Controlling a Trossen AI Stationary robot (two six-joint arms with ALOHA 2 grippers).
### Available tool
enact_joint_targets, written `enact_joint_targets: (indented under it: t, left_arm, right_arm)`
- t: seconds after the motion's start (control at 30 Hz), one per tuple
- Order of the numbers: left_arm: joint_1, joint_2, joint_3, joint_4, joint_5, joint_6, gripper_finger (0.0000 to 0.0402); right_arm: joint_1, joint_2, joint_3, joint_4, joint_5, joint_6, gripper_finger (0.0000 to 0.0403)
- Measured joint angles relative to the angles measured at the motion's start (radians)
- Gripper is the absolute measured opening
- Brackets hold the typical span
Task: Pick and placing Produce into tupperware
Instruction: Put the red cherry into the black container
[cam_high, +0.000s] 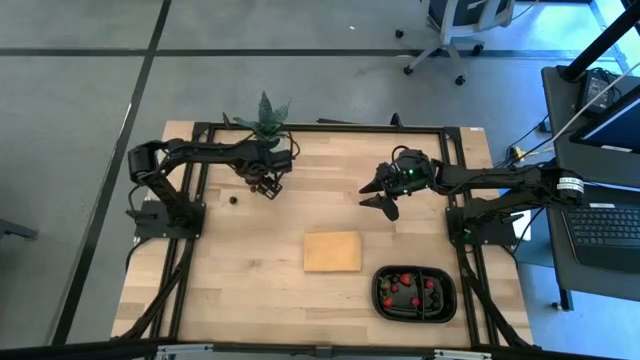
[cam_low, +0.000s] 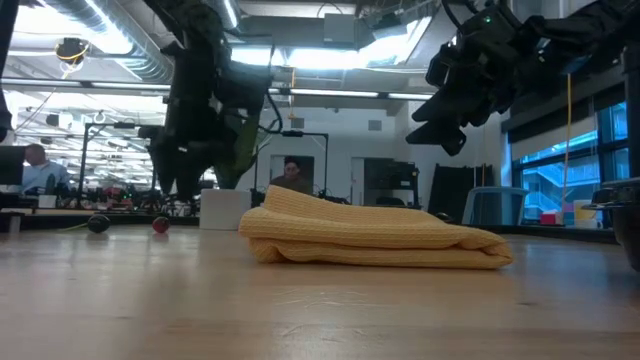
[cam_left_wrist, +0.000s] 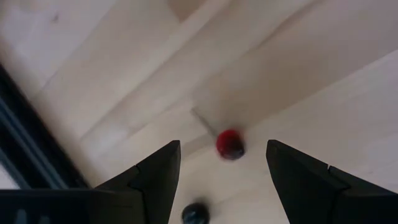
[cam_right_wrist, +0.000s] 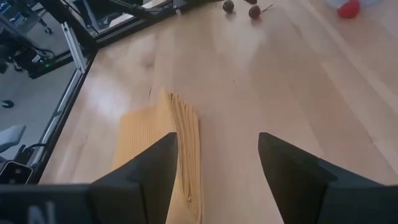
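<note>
Two black jointed arms (cam_high: 210, 152), wedge-shaped dark fingers (cam_left_wrist: 152, 177).

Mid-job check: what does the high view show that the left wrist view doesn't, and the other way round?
Only the high view: the black tray holding red berries, the tan pad, the plant, and the right gripper open above bare wood.
Only the left wrist view: a red berry between the open fingers, and a dark berry nearer the wrist.
Both: the left gripper and the wooden table.

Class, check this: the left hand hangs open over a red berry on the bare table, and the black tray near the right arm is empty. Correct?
Not quite. The black tray is not empty: the high view shows red berries in it. The left hand does hang open over a red berry.
</note>
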Motion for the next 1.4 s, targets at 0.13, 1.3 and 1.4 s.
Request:
enact_joint_targets:
  t: [0.13,1.3,1.4]
  left_arm:
    - [0.016,0.02,-0.026,0.021,0.003,-0.001,0.0231]
    - [0.043,0.023,-0.158,0.192,0.123,0.007,0.0153]
    - [0.043,0.023,-0.158,0.192,0.123,0.007,0.0133]
  right_arm:
    - [0.0,0.0,0.0,-0.021,0.0,0.0,0.0225]
    - [0.0,0.0,0.0,-0.023,0.002,0.0,0.0225]
    - [0.0,0.0,0.0,-0.023,0.002,0.0,0.0225]
